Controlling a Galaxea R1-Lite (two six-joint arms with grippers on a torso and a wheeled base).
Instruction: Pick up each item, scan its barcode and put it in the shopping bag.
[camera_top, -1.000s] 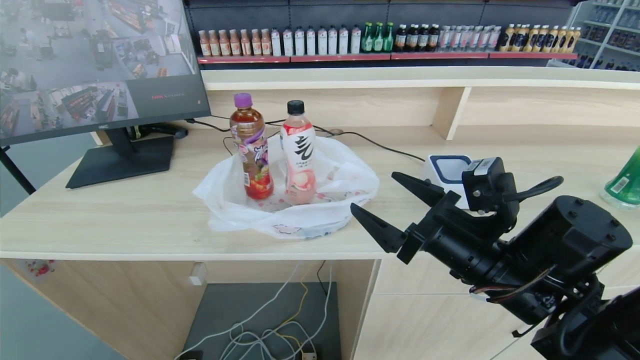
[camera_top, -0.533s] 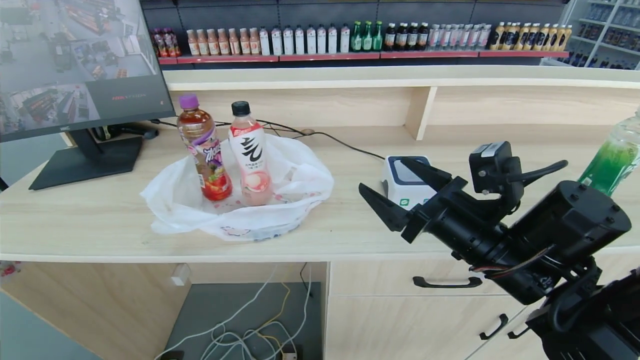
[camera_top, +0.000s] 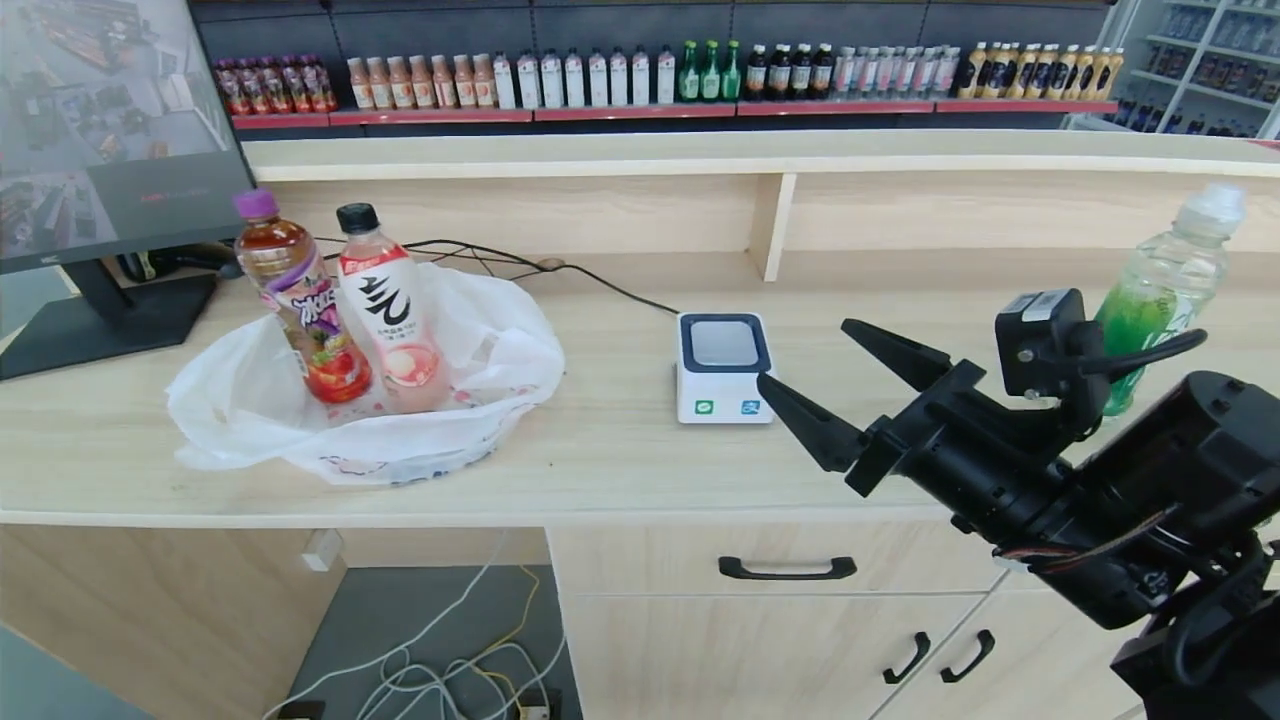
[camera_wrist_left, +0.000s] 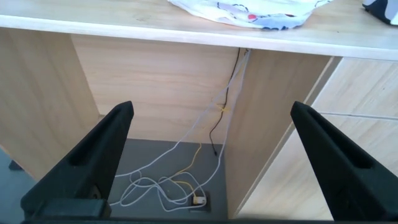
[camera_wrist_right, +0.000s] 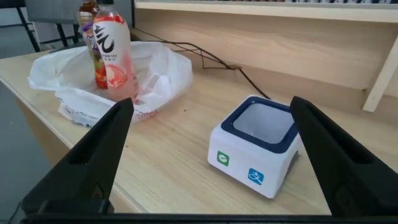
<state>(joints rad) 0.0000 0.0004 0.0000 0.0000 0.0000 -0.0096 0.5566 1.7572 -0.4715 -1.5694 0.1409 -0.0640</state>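
Head view: right gripper (camera_top: 802, 350) nearest, fingers spread wide, empty, hovering just beside scanner (camera_top: 722, 365). Left gripper (camera_wrist_left: 211, 112) also spread, empty, low before counter (camera_wrist_left: 74, 18). Shopping bag (camera_top: 240, 400) on counter, left of scanner, with purple-cap bottle (camera_top: 300, 300) and pink bottle (camera_top: 390, 310) upright inside. Green bottle (camera_top: 1150, 300) stands far right, behind right arm.

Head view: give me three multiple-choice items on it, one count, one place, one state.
1. Bottles standing in the shopping bag: A one, B three, C two.
2. The green bottle stands: A on the counter, right of the scanner, B in the bag, C on the scanner.
3. The right gripper is: A shut on a bottle, B open and empty, C shut on the bag.
C: the purple-capped bottle and the black-capped bottle. A: it stands apart at the right. B: spread wide, nothing held.
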